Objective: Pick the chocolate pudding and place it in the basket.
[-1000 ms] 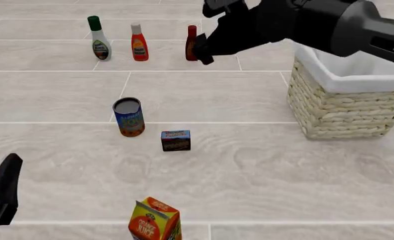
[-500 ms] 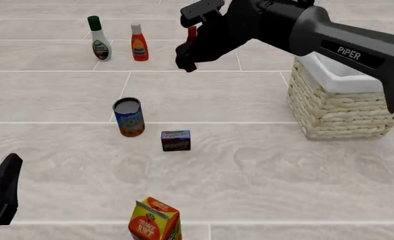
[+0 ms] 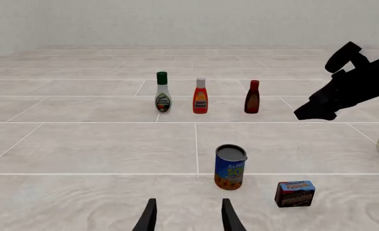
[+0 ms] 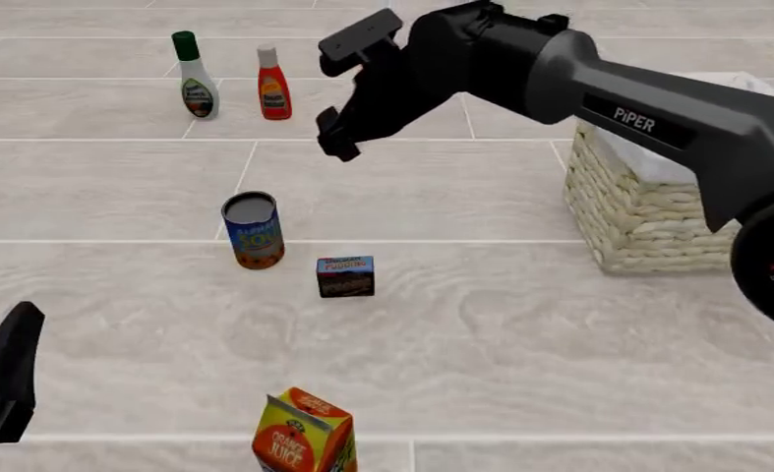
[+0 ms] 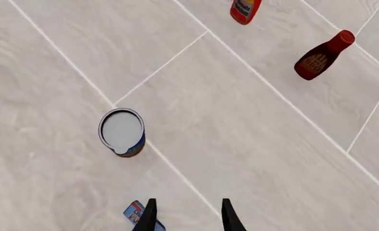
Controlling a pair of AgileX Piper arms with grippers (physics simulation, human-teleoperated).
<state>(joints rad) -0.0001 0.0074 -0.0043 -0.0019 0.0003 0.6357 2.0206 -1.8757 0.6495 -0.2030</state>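
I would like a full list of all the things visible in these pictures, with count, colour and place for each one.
chocolate pudding: 1, dark brown box with blue top band, table centre, beside the can.
soup can: 1, blue label, upright, left of the pudding.
juice carton: 1, orange, near edge of the table.
white bottle: 1, green cap, far left.
red-orange bottle: 1, white cap, next to the white bottle.
dark red bottle: 1, far row, hidden by the arm in the front view.
basket: 1, pale wicker with white lining, right side.
table: 1, pale tiled surface.
left gripper: 1, black, open, low at near left.
right gripper: 1, black, open, above the table behind the can.
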